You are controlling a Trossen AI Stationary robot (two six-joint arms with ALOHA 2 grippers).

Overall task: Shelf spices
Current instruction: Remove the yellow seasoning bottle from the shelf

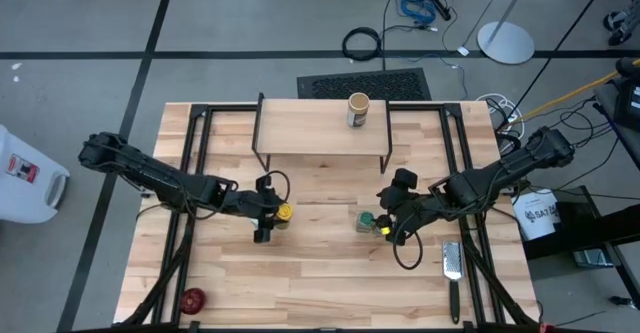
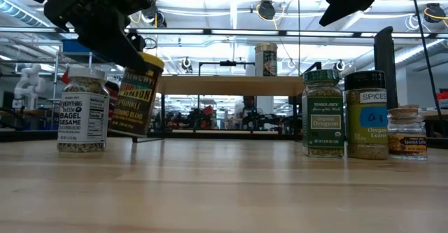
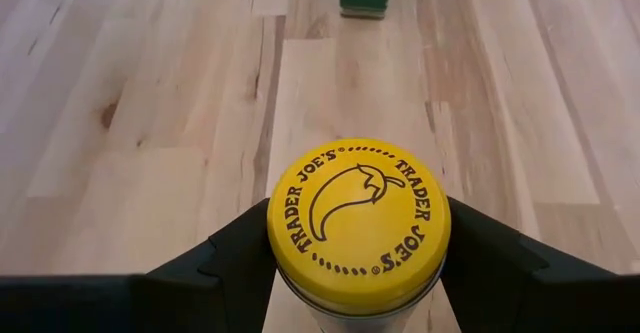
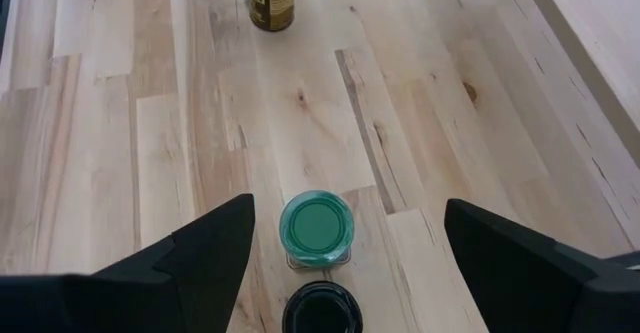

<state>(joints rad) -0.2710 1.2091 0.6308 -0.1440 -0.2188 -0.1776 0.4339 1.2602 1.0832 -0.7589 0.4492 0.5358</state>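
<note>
Fingers of the left gripper (image 3: 355, 273) are clamped on either side of the yellow jar (image 3: 358, 223), which in the low view hangs tilted with its base off the table (image 1: 320, 273), in front of the shelf (image 1: 320, 128). Over on the other side, the right gripper (image 4: 345, 248) stands wide open and holds nothing, poised above the green-lidded jar (image 4: 316, 225), with the dark-lidded jar (image 4: 322, 311) just beside it. One tan jar (image 1: 358, 110) stands on the shelf top. The white-capped jar (image 2: 82, 117) shows clearly only in the low view. Near the table's right front lies a grater (image 1: 453, 263); a red round object (image 1: 192, 299) sits at the left front.
</note>
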